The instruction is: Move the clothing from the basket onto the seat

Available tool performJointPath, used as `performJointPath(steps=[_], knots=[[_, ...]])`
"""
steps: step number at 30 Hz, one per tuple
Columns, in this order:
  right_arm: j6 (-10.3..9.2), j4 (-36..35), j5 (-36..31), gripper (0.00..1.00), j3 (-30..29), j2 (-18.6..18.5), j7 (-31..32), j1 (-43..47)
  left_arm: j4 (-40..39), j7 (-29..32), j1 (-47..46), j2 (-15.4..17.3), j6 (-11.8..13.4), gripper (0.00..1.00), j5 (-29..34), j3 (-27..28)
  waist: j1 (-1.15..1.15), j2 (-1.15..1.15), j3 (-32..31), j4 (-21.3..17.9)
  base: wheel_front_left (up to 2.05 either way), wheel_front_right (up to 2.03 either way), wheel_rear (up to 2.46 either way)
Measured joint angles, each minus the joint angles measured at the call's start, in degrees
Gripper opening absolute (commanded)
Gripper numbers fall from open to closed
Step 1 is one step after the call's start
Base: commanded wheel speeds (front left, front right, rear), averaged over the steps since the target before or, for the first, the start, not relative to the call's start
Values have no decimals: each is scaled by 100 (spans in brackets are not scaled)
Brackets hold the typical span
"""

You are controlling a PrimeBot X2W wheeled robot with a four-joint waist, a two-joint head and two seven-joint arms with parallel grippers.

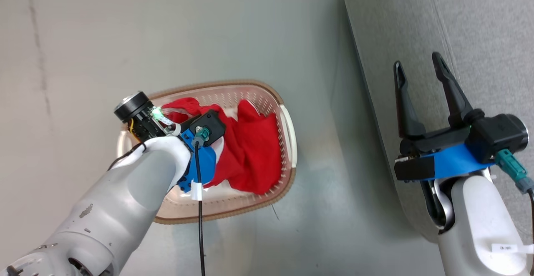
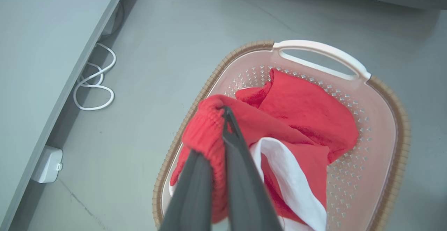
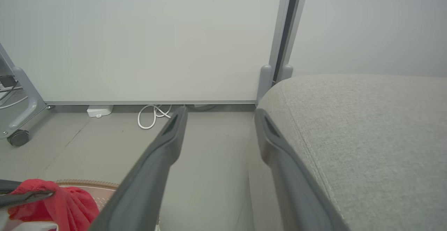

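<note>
— Grey floor runs between the basket and the seat. Where's the clothing?
— Heaped in the basket. One red ribbed fold stands above the heap, with the left jaws clamped on it.
— Which way is the seat?
— To the robot's right of the basket, well apart across bare floor. The right jaws are spread wide and empty over the seat's near edge.
— So the right arm is nearer.
— Yes, but the left has the cloth. I'd judge the carry goes up, then rightward.
</note>
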Motion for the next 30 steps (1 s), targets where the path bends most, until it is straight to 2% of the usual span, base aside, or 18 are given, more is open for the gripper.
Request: performJointPath(steps=[5,11,18,30], knots=[[0,63,-73,100,-59,-1,0,199,-203,-101,102,-115,2,0,-248,296,0,0,-421,184,0,0,0],[0,120,-116,100,-97,-1,0,411,-1099,-115,265,-63,145,0,-436,864,0,0,-872,364,0,0,0],[0,196,-129,100,-136,-1,0,638,-1925,-115,480,57,292,0,-443,1492,-1,0,-1337,499,0,0,0],[1,264,-119,100,-202,-1,0,1021,-3023,-115,576,-112,392,0,-268,2328,0,0,-2043,631,0,0,0]])
